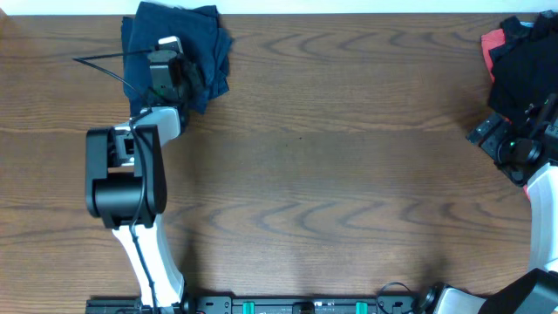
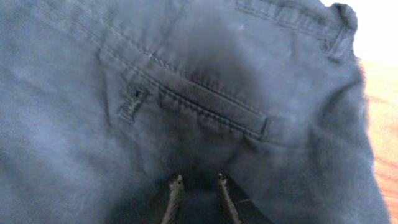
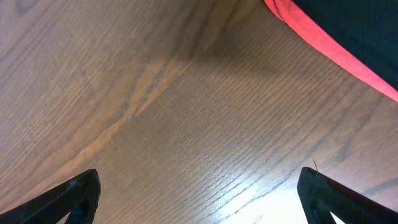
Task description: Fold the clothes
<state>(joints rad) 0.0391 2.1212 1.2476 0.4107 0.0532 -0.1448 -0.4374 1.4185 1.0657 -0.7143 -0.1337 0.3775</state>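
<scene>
Left gripper (image 2: pixel 199 186) is pressing down onto the navy shorts (image 1: pixel 187 44), jaws standing just a crack apart, nothing plainly pinched between them. Those shorts are lying folded flat at eleven o'clock on the table (image 1: pixel 349 174). Right gripper (image 3: pixel 199 193) is hovering wide open and empty beside the red-edged pile (image 1: pixel 523 61) at two o'clock. This looks like the setting-down step. The next move is calling for a clean lift away without dragging the folds.

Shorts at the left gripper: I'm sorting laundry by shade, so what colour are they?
The shorts are dark navy blue, clearest in the left wrist view.
</scene>
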